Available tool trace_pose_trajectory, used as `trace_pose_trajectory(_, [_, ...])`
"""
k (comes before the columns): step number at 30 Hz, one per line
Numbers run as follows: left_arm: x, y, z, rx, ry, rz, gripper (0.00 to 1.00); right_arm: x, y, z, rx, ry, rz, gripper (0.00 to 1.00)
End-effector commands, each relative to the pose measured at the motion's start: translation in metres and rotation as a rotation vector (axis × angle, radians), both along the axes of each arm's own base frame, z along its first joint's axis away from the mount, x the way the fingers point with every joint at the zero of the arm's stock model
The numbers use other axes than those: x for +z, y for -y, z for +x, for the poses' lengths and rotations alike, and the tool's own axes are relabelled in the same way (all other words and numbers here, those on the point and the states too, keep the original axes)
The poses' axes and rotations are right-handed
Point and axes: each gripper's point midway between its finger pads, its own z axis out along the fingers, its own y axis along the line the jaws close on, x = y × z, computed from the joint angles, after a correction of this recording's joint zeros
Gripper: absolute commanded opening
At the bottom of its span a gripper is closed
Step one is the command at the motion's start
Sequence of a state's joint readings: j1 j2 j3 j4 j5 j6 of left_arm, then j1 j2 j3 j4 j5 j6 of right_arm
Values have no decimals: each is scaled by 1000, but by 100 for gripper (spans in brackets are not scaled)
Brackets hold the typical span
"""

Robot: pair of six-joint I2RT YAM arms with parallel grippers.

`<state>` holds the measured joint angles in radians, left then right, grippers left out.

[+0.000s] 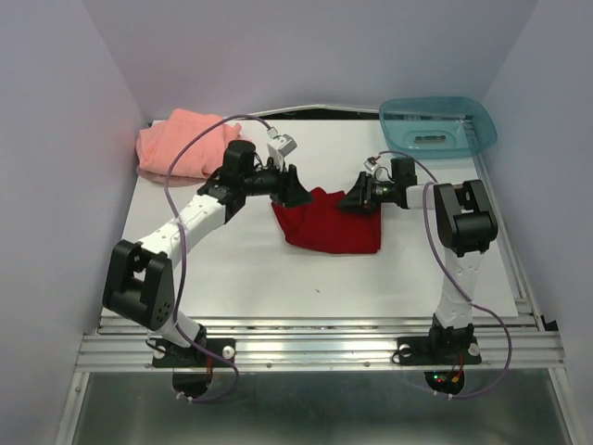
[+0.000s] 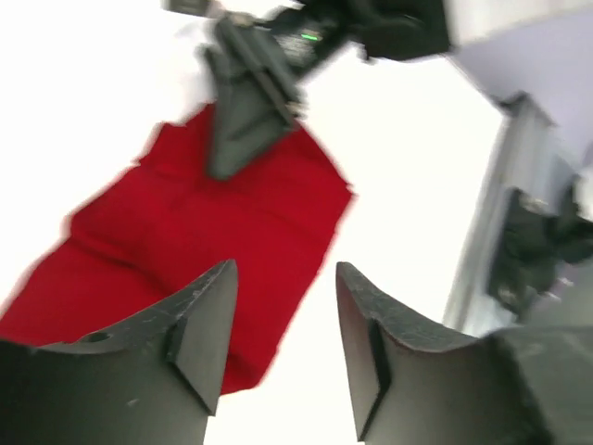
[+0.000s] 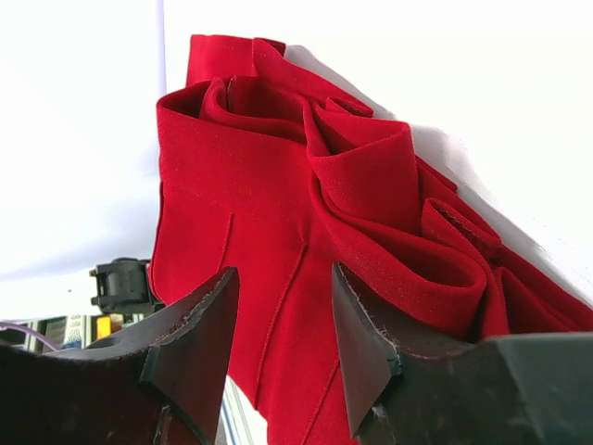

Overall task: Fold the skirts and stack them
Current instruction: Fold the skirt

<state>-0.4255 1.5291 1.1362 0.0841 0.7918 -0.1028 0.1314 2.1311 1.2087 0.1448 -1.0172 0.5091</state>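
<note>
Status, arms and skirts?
Left gripper and right gripper open, at far edge of red skirt. Skirt bunched; pink skirt far left, unstacked. Nothing in the way.

Red skirt (image 3: 278, 213) was matt woven cloth, seams stitched. Pink skirt (image 1: 181, 144) looked soft, matt. Tray (image 1: 483, 134) was translucent glossy plastic. Counter (image 1: 259, 278) was smooth, white, matt. Right gripper (image 3: 283, 278) looked dark, matt, faintly grainy. Near rail (image 1: 315, 348) was ribbed bare metal.

Overhead view: bright, even light, soft shadows. Left wrist view: motion-blurred, table (image 2: 93, 93) overexposed. Right wrist view: red skirt (image 3: 241, 213) sharp.
</note>
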Motion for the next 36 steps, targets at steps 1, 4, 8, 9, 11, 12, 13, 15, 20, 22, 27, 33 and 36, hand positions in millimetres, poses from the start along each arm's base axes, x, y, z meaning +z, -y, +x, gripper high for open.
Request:
trace_pose_trajectory(1, [-37, 27, -49, -137, -218, -77, 51, -46, 16, 6, -74, -28, -133, 52])
trace_pose_trajectory(4, [-50, 46, -60, -180, -340, -139, 44, -44, 16, 8, -71, -35, -138, 52])
trace_pose_trajectory(8, [-96, 45, -54, -98, -510, -124, 40, -41, 16, 12, -67, -37, -144, 53])
trace_pose_trajectory(9, [-112, 40, -52, -69, -561, -114, 39, -43, 16, 13, -66, -39, -147, 53])
trace_pose_trajectory(11, [-160, 14, -35, 75, -667, -70, 38, -42, 16, 16, -61, -39, -149, 53])
trace_pose_trajectory(12, [-189, 3, -28, 150, -712, -32, 38, -43, 16, 16, -59, -41, -151, 53])
trace_pose_trajectory(13, [-206, -14, -19, 218, -750, -5, 38, -43, 16, 17, -56, -36, -153, 53])
trace_pose_trajectory(15, [-231, -29, -13, 289, -803, 24, 37, -45, 16, 17, -53, -31, -157, 53])
trace_pose_trajectory(20, [-244, -45, -13, 321, -797, 71, 37, -46, 16, 16, -46, -50, -158, 54])
trace_pose_trajectory(22, [-216, -35, -17, 227, -728, 33, 37, -43, 15, 14, -40, -47, -149, 54])
trace_pose_trajectory(27, [-112, -7, -17, 16, -474, -80, 38, -35, 5, 4, 4, -20, -129, 54])
trace_pose_trajectory(33, [-32, 22, 36, 38, -334, -199, 39, -39, -2, -6, 45, -5, -145, 55])
trace_pose_trajectory(36, [-36, 35, 55, 85, -420, -263, 39, -43, -5, -9, 56, -11, -150, 55])
